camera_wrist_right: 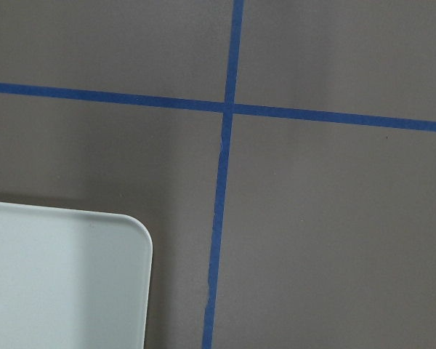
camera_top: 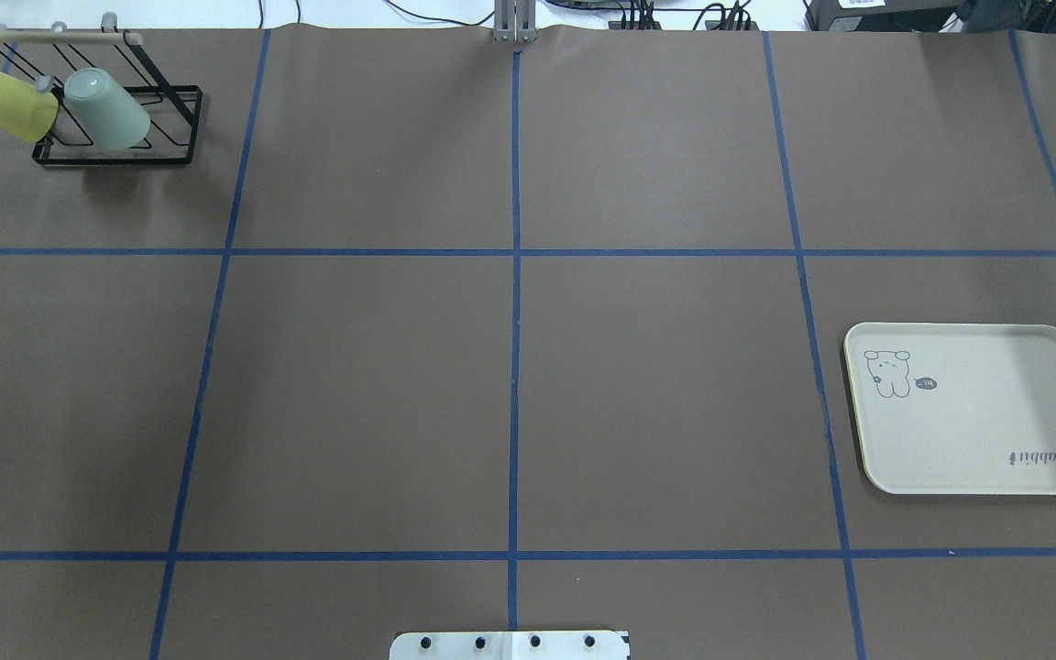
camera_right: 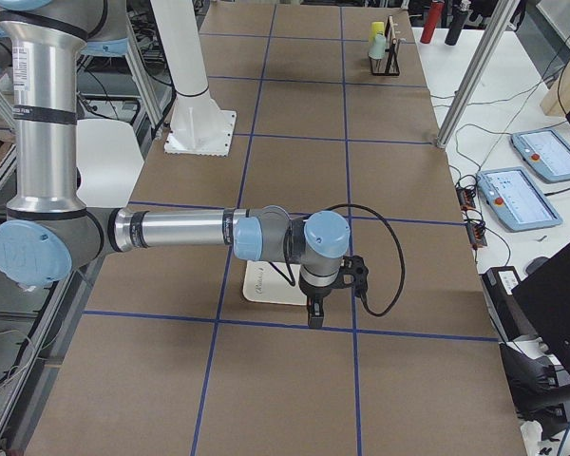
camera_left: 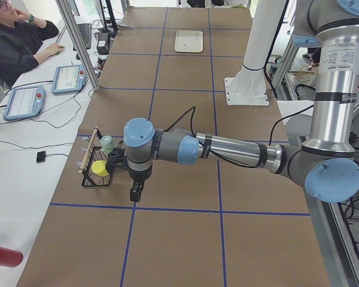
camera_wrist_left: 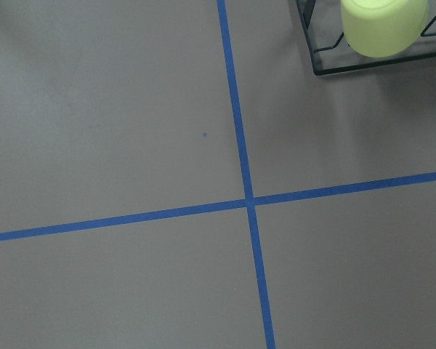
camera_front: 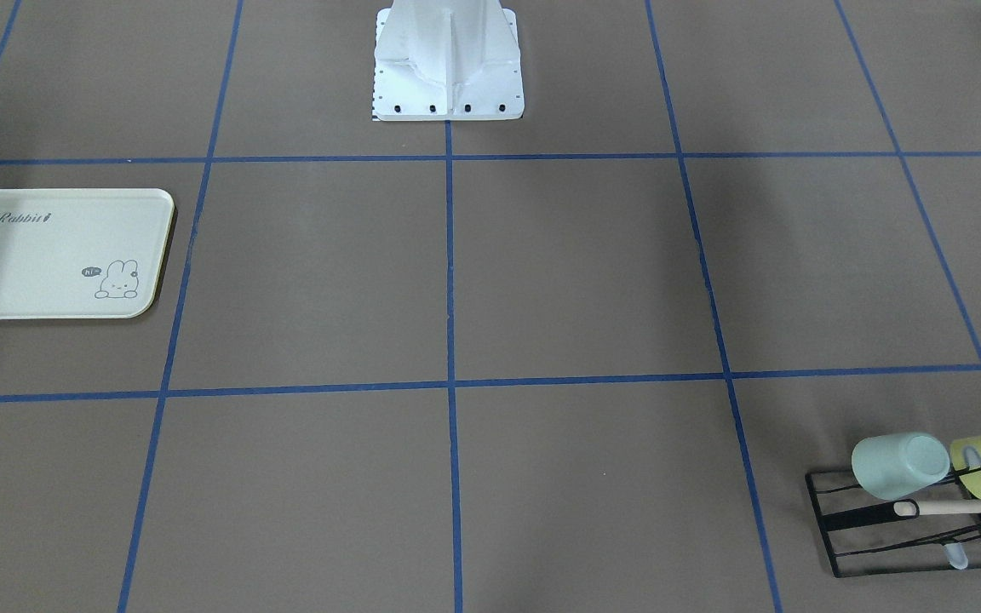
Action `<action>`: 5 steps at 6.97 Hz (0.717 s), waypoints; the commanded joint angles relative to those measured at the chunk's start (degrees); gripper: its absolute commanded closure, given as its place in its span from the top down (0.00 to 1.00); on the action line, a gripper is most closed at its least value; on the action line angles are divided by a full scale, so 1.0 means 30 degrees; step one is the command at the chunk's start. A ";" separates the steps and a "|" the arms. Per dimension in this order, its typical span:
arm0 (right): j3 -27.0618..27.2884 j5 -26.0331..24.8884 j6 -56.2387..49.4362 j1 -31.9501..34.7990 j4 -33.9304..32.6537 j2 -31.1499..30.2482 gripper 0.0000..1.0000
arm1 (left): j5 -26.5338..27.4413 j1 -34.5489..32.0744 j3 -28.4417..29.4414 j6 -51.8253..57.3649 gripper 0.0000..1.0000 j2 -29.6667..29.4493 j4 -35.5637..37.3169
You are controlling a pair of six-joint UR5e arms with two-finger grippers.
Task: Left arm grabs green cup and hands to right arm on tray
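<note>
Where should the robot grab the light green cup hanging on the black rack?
Probably around the smooth side wall of the green cup, near its middle, coming from above. It hangs tilted with its bottom up on the black wire rack, so the mouth looks hard to reach. The yellow-green cup sits close beside it, so stay clear of that side.
</note>
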 commanded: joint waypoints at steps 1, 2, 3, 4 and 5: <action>0.0032 0.0043 0.0029 0.0000 -0.0029 0.0031 0.99 | 0.0000 0.0000 -0.0016 -0.0001 1.00 -0.0058 0.0029; 0.0061 0.0043 0.0029 0.0000 0.0000 0.0060 0.99 | 0.0000 0.0000 -0.0016 0.0028 1.00 -0.0175 0.0058; 0.0061 0.0043 0.0029 0.0000 0.0000 0.0061 0.99 | 0.0000 0.0000 -0.0016 -0.0001 1.00 -0.0524 0.0378; 0.0090 0.0043 0.0029 0.0000 0.0000 0.0090 0.99 | 0.0029 0.0029 -0.0103 -0.0001 1.00 -0.2094 0.2643; 0.0120 0.0043 0.0029 0.0000 0.0000 0.0090 0.99 | 0.0058 0.0029 -0.0220 -0.0001 1.00 -0.3791 0.5102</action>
